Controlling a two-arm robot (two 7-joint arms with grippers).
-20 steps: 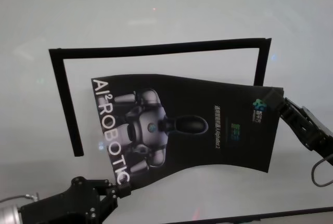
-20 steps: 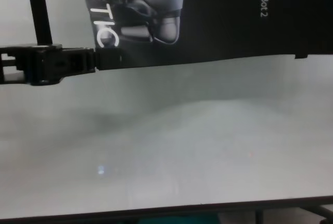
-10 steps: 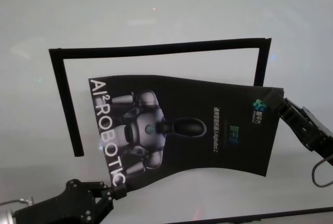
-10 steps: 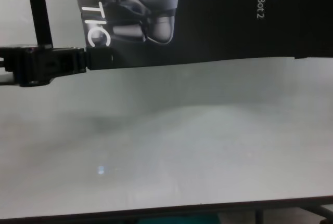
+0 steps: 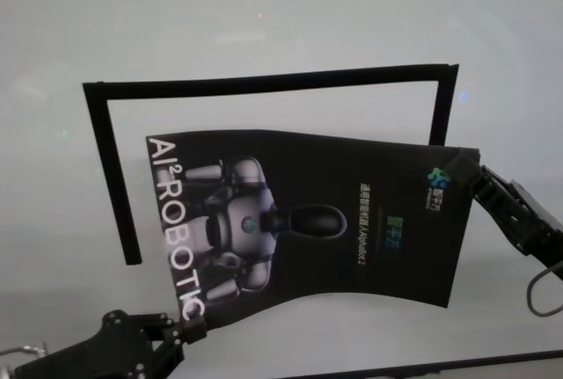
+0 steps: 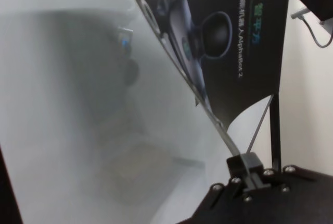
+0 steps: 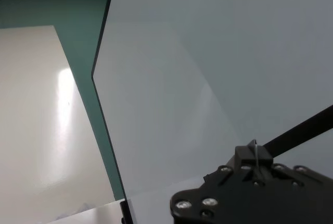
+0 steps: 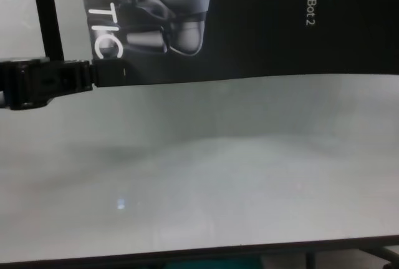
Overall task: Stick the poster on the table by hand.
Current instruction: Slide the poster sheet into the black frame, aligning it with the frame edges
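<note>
A wide, pale grey-white surface fills nearly every view, matte with soft, blurred reflections and a few tiny glints of light. Narrow black tape strips [image 5: 264, 83] form three sides of a rectangle on it. Beyond its thin dark edge, the right wrist view shows a band of teal floor [image 7: 78, 42] and a cream-coloured area [image 7: 41, 130] with a bright glare patch.

White table [image 5: 281, 27] bears black tape strips [image 5: 264, 82].

Both arms out, one on each side.
Left gripper [image 5: 195, 331] pinched closed low down; right gripper [image 5: 476, 174] clamped too.
</note>
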